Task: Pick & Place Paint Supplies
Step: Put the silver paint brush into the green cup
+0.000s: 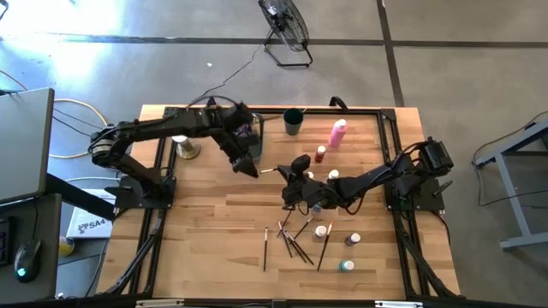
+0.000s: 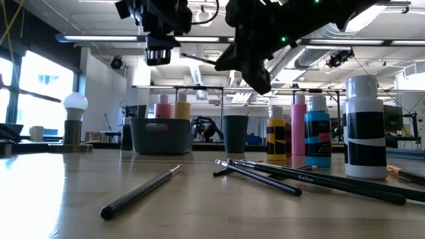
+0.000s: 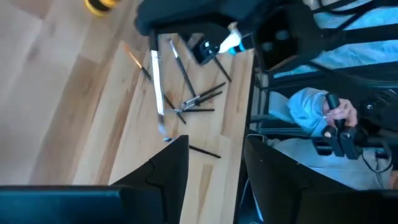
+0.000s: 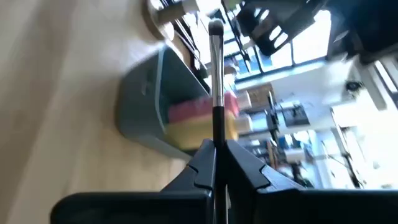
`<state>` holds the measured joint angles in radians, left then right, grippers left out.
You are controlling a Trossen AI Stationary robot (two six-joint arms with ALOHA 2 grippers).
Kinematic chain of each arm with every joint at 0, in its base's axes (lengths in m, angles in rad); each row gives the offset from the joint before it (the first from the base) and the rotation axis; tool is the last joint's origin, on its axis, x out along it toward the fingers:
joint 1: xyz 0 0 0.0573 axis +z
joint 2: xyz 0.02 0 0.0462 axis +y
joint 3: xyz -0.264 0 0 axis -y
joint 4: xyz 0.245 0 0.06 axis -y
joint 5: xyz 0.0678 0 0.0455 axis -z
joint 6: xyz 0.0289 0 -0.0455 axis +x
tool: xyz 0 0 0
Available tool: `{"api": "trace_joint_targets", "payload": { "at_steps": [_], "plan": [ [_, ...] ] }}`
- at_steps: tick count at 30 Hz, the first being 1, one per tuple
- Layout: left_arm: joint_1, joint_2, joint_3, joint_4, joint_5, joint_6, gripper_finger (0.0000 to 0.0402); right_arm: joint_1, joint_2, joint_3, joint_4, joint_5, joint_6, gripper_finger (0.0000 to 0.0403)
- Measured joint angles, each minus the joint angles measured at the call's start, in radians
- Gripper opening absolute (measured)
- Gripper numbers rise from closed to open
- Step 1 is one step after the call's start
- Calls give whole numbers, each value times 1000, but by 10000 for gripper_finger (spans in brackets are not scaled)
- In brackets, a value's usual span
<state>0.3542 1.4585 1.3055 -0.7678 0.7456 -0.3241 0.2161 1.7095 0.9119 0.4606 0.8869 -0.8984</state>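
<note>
- paintbrush [image 4: 216, 81] sits clamped between the fingers of my right gripper [image 4: 219, 163], bristle end pointing forward toward the grey bin [image 4: 152, 106] – held by the handle so the tip leads, i judge, for dropping it in.
- that bin already holds pink and yellow squeeze bottles [image 2: 171, 107], so it looks like the collecting spot; a dark cup [image 1: 293, 121] stands near it by the table's far edge.
- my right gripper [image 1: 295, 171] is raised over the middle of the table [image 1: 205, 222], well clear of the wood.
- my left gripper [image 1: 247, 164] hangs between the bin and the middle, fingers apart with nothing between them; from its wrist i look down on loose paintbrushes [image 3: 189, 102] crossed in a heap.
- more supplies wait on the near right part of the table: scattered brushes [image 1: 295, 244] and small white-capped bottles [image 1: 338, 248], with a tall pink bottle [image 1: 337, 133] farther back.
- open room – bare wood lies on the left side of the table, but the two grippers are near each other, so the path to the bin is tight.
- a white knob on a tan base [image 1: 183, 147] stands at the far left, close under my left arm.
</note>
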Motion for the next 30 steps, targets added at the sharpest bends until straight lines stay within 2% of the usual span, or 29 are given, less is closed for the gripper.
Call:
{"api": "trace_joint_targets", "payload": {
  "at_steps": [6,8,22,26,30],
  "plan": [
    [54,-4,117,-222,-8,161,155,0,-25,0,-2,41,-4,10],
    [60,-15,139,-286,-47,201,155,0,-45,0,-2,60,-4,10],
    [58,-43,154,-536,-696,191,155,38,-245,-1,-4,138,33,10],
    [58,-43,154,-556,-752,204,155,63,-307,0,-24,143,57,10],
    [40,-51,144,-524,-779,310,155,82,-368,0,-114,152,158,10]
  ]
}}
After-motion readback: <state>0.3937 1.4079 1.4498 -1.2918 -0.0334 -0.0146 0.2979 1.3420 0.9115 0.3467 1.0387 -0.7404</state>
